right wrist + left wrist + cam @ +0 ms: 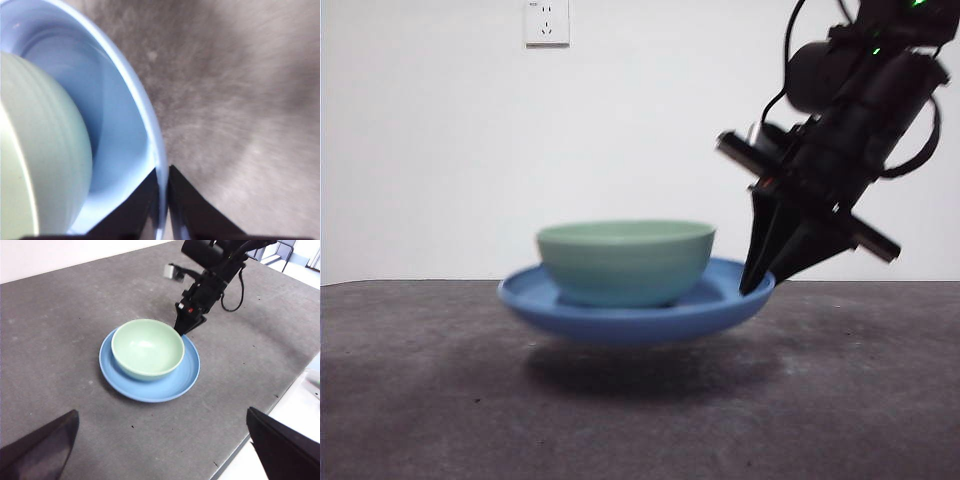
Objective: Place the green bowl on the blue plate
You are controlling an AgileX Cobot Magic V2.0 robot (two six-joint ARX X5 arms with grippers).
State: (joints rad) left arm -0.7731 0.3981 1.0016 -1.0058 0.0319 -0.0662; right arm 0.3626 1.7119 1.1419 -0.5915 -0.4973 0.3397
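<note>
The green bowl (625,262) (147,347) sits upright inside the blue plate (720,305) (170,385), a little off-centre. My right gripper (755,285) (181,331) (162,185) comes down at a slant and is shut on the plate's rim, one jaw inside it and one outside. In the right wrist view the plate rim (145,115) runs between the jaws and the bowl's ridged side (45,150) stands close by. In the front view a dark shadow lies under the plate, which looks slightly raised off the table. My left gripper (161,411) hangs open high above the table, away from both.
The grey table (420,400) stretches around the plate. Its edge (260,425) runs near the left arm, with white floor beyond. A wall socket (546,20) sits on the white wall behind.
</note>
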